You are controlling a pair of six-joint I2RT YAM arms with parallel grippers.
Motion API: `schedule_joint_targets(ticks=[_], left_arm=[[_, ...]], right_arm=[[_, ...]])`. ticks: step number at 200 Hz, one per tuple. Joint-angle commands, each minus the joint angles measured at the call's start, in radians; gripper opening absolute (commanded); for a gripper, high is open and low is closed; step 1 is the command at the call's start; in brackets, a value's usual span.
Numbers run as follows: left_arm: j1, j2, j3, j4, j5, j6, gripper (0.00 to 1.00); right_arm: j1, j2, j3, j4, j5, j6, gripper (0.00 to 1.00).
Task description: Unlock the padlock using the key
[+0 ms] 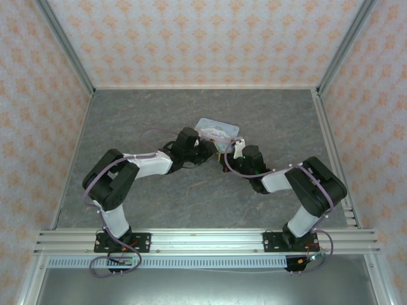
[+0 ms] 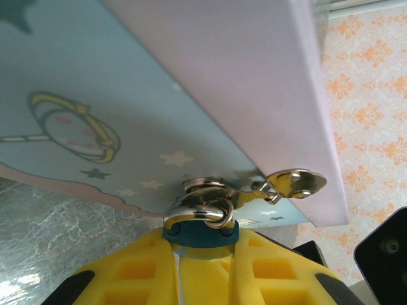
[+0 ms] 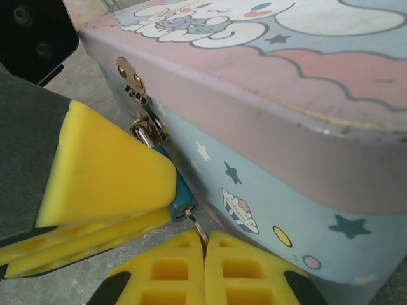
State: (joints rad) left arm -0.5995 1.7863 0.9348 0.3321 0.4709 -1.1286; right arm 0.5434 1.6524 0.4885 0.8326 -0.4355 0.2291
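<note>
The padlock (image 2: pixel 200 232) hangs by its shackle (image 2: pixel 197 213) from the hasp (image 2: pixel 289 183) on the tin's (image 3: pixel 305 159) side. The left gripper (image 2: pixel 203 251) pinches the padlock's body. The key (image 3: pixel 198 223) sticks out of its lower end, pinched by the right gripper (image 3: pixel 205 248).

No lettering can be read; the tin (image 3: pixel 305 190) bears just cartoon drawings.
</note>
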Motion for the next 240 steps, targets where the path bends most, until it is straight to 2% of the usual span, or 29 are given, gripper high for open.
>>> schedule_joint_targets(ticks=[1,52,120,153,189,215,240], left_arm=[[-0.045,0.033,0.02,0.078,0.119,-0.003,0.2],[-0.045,0.081,-0.003,0.125,0.101,-0.01,0.23],[-0.022,0.017,-0.054,0.098,0.03,0.032,0.52],[0.005,-0.064,-0.101,0.076,-0.009,0.058,0.61],[0.051,-0.089,-0.176,0.162,-0.016,0.013,0.63],[0.068,-0.058,-0.223,0.313,0.0,-0.048,0.6],[0.069,-0.029,-0.229,0.378,0.006,-0.067,0.57]], right_arm=[[-0.001,0.029,0.045,0.112,-0.04,0.028,0.0],[-0.003,0.106,-0.012,0.162,-0.019,0.083,0.0],[0.009,0.144,-0.064,0.216,0.012,0.186,0.0],[0.018,0.167,-0.045,0.226,-0.013,0.228,0.0],[0.026,0.155,-0.029,0.242,-0.026,0.302,0.0],[0.031,0.132,-0.009,0.193,-0.011,0.417,0.0],[0.051,0.116,0.005,0.17,-0.005,0.479,0.0]])
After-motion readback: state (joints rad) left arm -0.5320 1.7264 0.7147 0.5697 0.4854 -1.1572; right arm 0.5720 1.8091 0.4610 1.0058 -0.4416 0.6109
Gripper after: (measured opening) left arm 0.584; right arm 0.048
